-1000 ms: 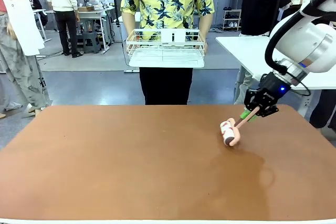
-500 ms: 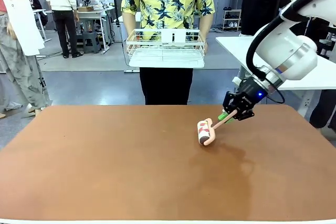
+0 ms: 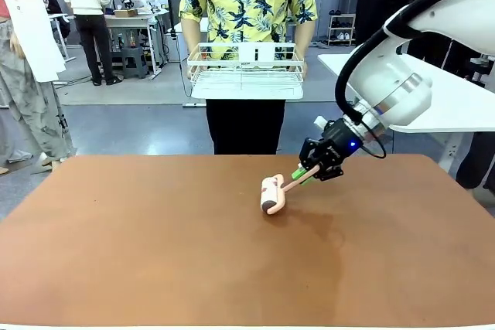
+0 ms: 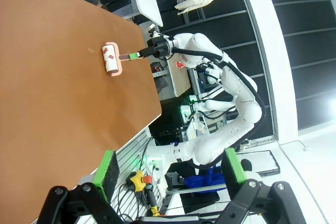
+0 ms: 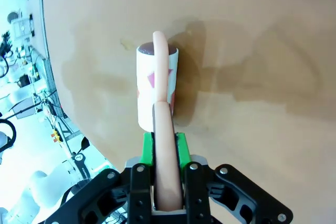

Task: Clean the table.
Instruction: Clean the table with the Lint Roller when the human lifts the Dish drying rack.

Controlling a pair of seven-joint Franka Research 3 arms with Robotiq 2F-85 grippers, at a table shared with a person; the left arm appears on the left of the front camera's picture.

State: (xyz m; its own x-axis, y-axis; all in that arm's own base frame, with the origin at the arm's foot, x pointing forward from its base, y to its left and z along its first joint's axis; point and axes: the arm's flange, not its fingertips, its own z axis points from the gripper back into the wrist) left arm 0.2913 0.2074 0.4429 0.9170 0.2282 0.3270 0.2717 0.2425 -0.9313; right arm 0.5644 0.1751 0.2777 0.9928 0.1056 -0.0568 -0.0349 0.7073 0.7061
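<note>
Gripping the roller (image 3: 272, 195) by its handle with the right gripper (image 3: 303, 173), jaws clamped, just right of frame centre. Resting its drum on the table (image 3: 116, 253), across the lower half of frame. Holding the left gripper (image 4: 170, 169) spread and empty, bottom edge of its wrist view.

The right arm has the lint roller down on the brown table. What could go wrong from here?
1. The right end effector pinches only the thin handle of the lint roller, well behind its head; pressing sideways could twist it in the grip.
2. The roller works the far half of the table, and a person holding a white wire rack stands at that edge; a long far stroke might crowd them.
</note>
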